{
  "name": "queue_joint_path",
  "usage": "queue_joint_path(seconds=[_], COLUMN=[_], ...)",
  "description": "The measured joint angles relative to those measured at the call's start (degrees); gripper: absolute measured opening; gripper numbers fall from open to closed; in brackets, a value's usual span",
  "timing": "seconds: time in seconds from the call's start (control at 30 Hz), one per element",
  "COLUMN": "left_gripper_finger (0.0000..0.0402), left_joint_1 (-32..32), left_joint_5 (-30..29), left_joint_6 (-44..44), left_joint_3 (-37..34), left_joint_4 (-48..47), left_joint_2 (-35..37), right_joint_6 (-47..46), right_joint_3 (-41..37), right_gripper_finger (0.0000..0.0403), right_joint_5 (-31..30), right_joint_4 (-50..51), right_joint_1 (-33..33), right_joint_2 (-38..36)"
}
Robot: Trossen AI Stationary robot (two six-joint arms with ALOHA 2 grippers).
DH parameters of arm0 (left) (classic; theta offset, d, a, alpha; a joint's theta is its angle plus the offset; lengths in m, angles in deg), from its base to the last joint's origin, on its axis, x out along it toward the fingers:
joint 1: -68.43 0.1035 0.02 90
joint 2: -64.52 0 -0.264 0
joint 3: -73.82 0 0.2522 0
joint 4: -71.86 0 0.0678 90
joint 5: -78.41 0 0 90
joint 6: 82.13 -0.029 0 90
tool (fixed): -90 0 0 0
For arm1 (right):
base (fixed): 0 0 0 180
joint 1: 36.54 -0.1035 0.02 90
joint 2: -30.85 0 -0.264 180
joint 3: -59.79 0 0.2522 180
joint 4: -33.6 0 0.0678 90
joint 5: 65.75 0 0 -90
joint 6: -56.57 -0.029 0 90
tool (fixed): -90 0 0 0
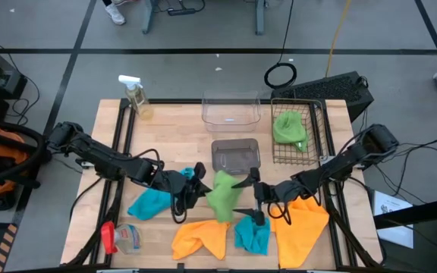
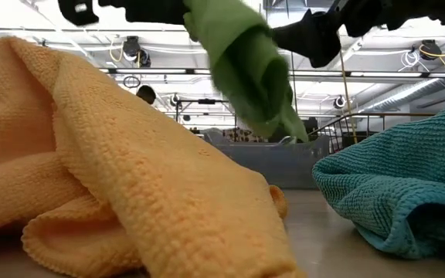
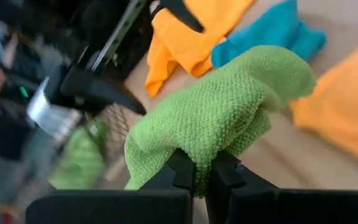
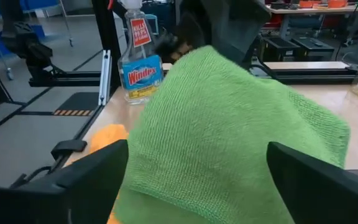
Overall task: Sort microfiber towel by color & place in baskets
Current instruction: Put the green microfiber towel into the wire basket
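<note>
A lime green microfiber towel hangs above the wooden table, just in front of the smoky grey plastic tub, pinched in the left gripper, whose fingers are clamped on its fold. The right gripper sits just beside it, fingers spread wide and holding nothing. A second green towel lies in the dark wire-mesh basket. Two orange-yellow towels and two turquoise ones lie nearby on the table.

Green towel hides only a small part of the table.
</note>
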Motion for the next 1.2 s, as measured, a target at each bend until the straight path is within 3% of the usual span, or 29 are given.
queue_joint_path(seconds=[0.23,0.4,0.6,0.93,1.1,1.2], left_gripper_finger=[0.0015,0.0015,0.0015,0.0015,0.0015,0.0015], left_joint_1=[0.1,0.2,0.2,0.4,0.4,0.4], left_joint_5=[0.0,0.2,0.3,3.7,3.7,3.7], left_joint_6=[-19.0,-24.6,-24.8,-24.9,-24.9,-24.9], left_joint_3=[0.0,0.0,0.0,0.0,0.0,0.0], left_joint_4=[3.1,5.3,5.5,5.9,5.9,5.9], left_joint_2=[0.0,0.0,0.0,0.0,0.0,0.0], right_joint_6=[3.0,6.3,14.2,10.4,7.6,6.4], right_joint_3=[0.0,0.0,0.0,4.2,4.5,4.5], right_gripper_finger=[0.0398,0.0400,0.0400,0.0400,0.0395,0.0392], right_joint_5=[0.2,-0.3,-2.4,12.1,24.5,25.7], right_joint_4=[0.5,-0.9,-3.3,5.1,7.0,7.1], right_joint_1=[0.6,3.0,4.0,9.8,12.5,12.8], right_joint_2=[-2.0,-2.3,-2.3,-2.3,-2.3,-2.3])
